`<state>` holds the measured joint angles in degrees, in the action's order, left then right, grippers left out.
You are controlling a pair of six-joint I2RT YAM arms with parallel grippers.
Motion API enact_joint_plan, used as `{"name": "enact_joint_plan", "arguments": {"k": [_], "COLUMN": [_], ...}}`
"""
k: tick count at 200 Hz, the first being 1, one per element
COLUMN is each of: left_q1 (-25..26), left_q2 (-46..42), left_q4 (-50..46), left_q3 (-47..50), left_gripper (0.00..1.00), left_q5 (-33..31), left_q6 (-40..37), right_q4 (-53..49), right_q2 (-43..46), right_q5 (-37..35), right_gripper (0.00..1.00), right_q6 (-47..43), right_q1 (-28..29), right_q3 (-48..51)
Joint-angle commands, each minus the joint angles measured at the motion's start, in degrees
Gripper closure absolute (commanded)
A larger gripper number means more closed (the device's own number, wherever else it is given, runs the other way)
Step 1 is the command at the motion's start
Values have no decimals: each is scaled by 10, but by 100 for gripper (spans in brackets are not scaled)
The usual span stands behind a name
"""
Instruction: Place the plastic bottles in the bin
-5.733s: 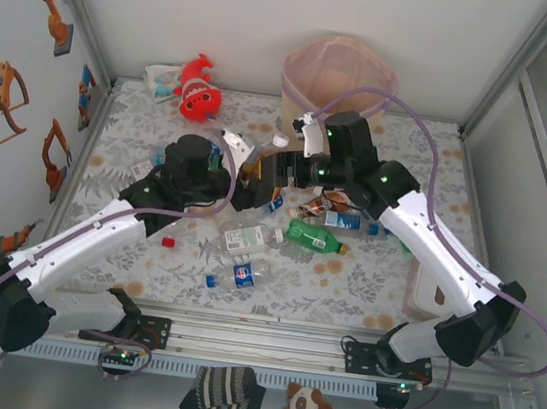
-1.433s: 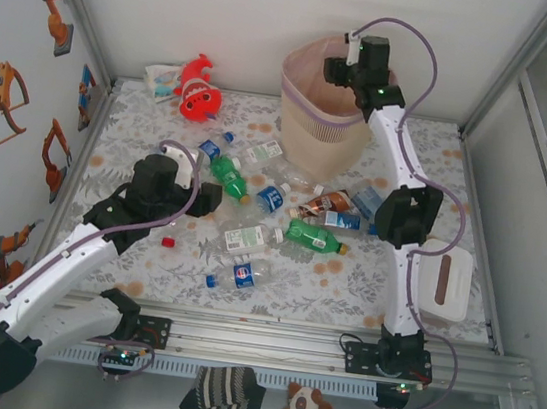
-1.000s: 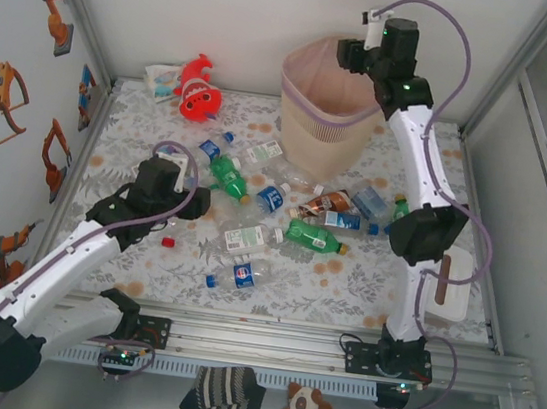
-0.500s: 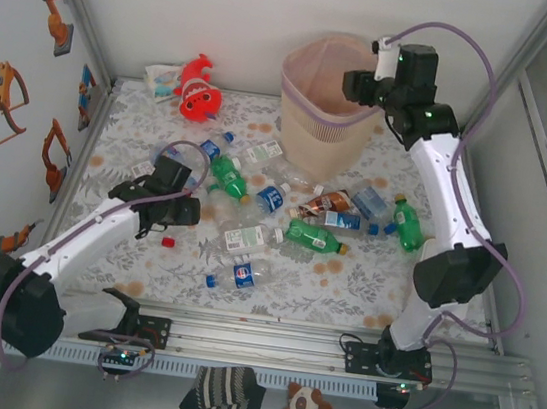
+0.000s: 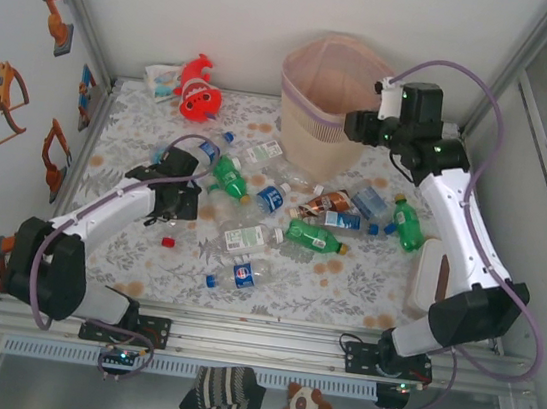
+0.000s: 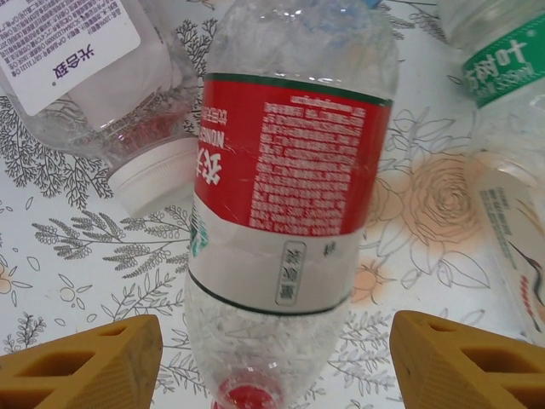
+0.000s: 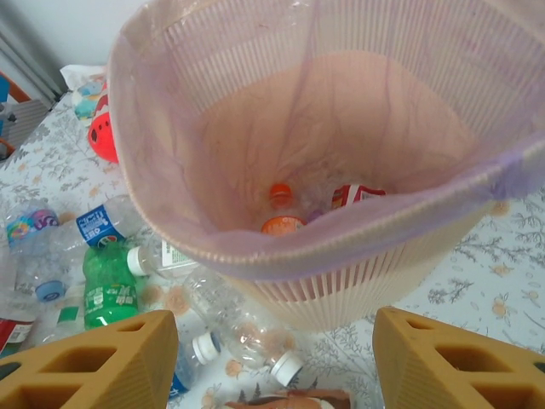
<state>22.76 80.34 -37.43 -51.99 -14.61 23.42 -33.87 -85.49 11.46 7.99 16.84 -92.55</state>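
Left claw [image 6: 274,362]: jaws wide, astride the red-label bottle [image 6: 289,162] without touching it, red cap end nearest the camera; lined up so that closing would pinch the body across its width
Right claw [image 7: 272,358]: jaws apart and empty, held at the bin's [image 7: 281,256] rim on its right side, looking down into the liner
Bin contents: an orange-capped bottle [image 7: 281,209] and a red-labelled one [image 7: 353,194] lie at the bottom
Loose bottles [image 5: 283,211]: lying flat in front of the bin, spreading to its front-left
Worktop [image 5: 344,284]: flower-patterned; round bottles would probably roll if nudged
Red fish toy [image 5: 199,94]: left of the bin, not for binning
Step in hand: probably grasping the red-label bottle
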Motion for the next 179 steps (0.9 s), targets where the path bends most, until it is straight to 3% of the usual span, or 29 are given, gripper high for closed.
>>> {"name": "enact_joint_plan", "arguments": {"k": [1,89,179], "left_q1": [-12,-25,-25], "left_q2": [20,105,92], "left_q4": [21,38,41], "left_q3": [6,-22,-15], "left_gripper": [29,29,38], "left_q5": [23,73,81], "left_q6": [-17,-25,-23], "right_q4": [-10,-8,-1], "right_q2": [29,87,117], "right_q5": [20,19,24], "right_gripper": [39,40,41], "right_q6": [16,52,86], "right_q1": [0,1,19], "right_q3": [30,126,163]}}
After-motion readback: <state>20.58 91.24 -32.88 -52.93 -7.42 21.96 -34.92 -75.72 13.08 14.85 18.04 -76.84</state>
